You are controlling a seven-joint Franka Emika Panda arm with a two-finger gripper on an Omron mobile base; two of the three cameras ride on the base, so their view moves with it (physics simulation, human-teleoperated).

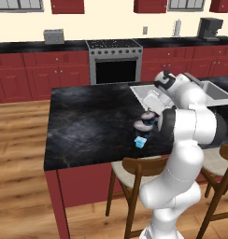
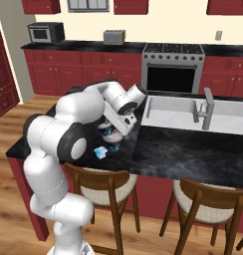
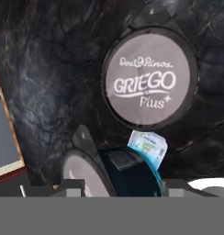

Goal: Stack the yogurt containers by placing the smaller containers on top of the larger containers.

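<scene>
**A:** What is the claw [image 1: 150,119] doing?

**B:** It hangs low over the bench [image 1: 88,121], jaws part-way apart and closed on the narrower round cup [image 3: 127,172]. In the hand view that cup sits right at the bottom, turned on its side to the camera, with its pale lid to the left and its dark blue body to the right. The fingertips themselves are cut off there, so I can't make out the contact.

**A:** Do the base views help?

**B:** Not much. From the left, the arm's [image 1: 190,126] white links cover most of the claw. A tilted pale lid [image 1: 146,115] peeks out beside it, clear of the bench top. From the right, the wrist hides only part of the cup.

**A:** And the widest round cup?

**B:** The widest round cup [image 3: 149,82] stands upright on the bench just beyond the held one, its lid facing up and its lettering readable. In the left base view it's a pale disc [image 1: 143,126] under the claw, and its edge is blurred.

**A:** The little one?

**B:** The tiny light-blue cup [image 3: 148,146] is on the bench between those two in the hand view, its lower part hidden behind the held cup. From the base it sits near the bench's front edge [image 1: 141,142], just beside the widest cup. I can't tell whether they touch.

**A:** What else is there?

**B:** The sink [image 2: 173,117] is sunk into the bench to the right.
</scene>
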